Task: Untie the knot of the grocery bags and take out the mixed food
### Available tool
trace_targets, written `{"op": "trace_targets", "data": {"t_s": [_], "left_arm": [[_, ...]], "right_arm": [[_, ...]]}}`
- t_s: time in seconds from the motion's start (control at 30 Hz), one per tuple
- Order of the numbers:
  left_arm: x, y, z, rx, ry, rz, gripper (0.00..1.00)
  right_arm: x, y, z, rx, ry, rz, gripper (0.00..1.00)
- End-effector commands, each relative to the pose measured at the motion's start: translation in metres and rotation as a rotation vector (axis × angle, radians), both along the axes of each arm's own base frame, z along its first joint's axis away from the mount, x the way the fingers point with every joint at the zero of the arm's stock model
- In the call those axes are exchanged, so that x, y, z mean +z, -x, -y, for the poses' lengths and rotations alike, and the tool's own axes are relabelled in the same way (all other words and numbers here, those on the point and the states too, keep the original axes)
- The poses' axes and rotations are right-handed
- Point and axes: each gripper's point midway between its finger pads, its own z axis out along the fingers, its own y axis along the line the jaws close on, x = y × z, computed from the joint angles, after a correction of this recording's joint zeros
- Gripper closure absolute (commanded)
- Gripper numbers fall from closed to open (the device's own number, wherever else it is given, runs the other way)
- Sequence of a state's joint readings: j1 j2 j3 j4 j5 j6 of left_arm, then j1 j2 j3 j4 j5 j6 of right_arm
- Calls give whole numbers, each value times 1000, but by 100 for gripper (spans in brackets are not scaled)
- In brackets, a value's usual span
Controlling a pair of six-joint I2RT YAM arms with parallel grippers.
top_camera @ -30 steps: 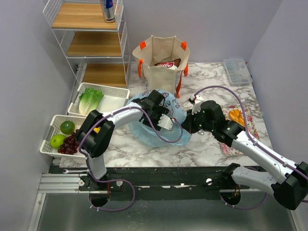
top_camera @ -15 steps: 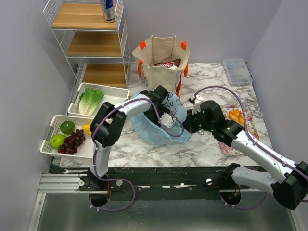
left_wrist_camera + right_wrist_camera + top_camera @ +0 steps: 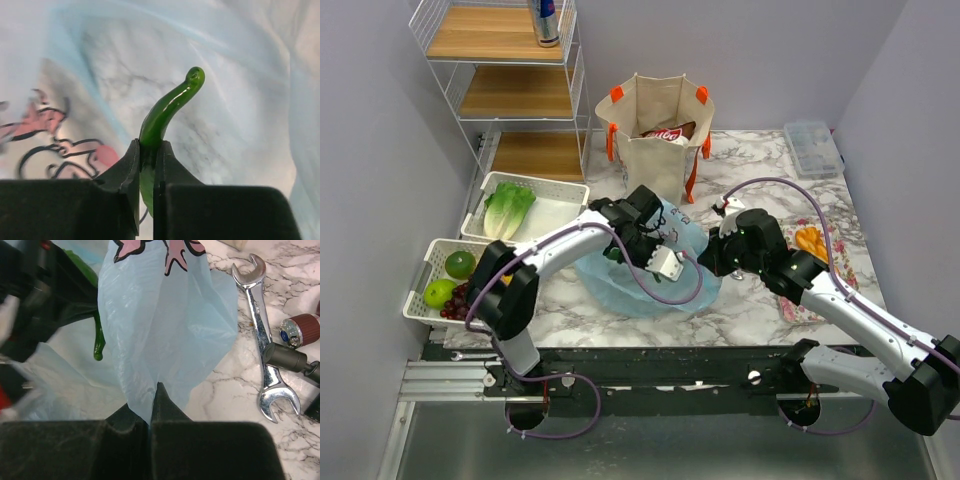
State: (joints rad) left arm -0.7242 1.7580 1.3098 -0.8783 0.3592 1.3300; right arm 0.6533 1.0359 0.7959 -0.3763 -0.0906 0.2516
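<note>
My left gripper [image 3: 146, 146] is pinching the thin, curved end of the green pepper [image 3: 169, 105], with the film of the light-blue plastic bag [image 3: 620, 285] all around it. My right gripper [image 3: 151, 390] is clamped on a fold of that bag at its three o'clock edge. The bag lies mid-table, and the canvas tote [image 3: 656, 135] stands upright at its twelve o'clock. A wrench [image 3: 262, 340] lies on the marble near the right gripper.
</note>
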Motion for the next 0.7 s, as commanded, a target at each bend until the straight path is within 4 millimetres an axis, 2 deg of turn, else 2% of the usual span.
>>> {"op": "trace_targets", "data": {"t_s": [0.0,0.13,0.33,0.37,0.43,0.53,0.6,0.63,0.67], "left_arm": [[67,12,37,143,280,-53,100],[120,19,50,206,438,-69,100],[189,40,53,248,633,-105,100],[206,44,53,271,677,-128,100],[251,49,54,306,800,-166,100],[317,48,49,409,988,-255,100],[358,35,37,560,1123,-386,100],[374,29,31,597,1175,-423,100],[381,19,25,657,1206,-406,100]], "right_arm": [[2,1,3,14,20,18,99],[0,3,2,24,16,11,99],[1,0,3,17,27,26,99],[1,0,4,16,27,27,99],[0,0,4,14,29,24,99],[0,1,3,20,27,21,99],[-1,0,2,19,27,20,99],[0,0,2,20,25,19,99],[-1,0,2,20,26,18,99]]}}
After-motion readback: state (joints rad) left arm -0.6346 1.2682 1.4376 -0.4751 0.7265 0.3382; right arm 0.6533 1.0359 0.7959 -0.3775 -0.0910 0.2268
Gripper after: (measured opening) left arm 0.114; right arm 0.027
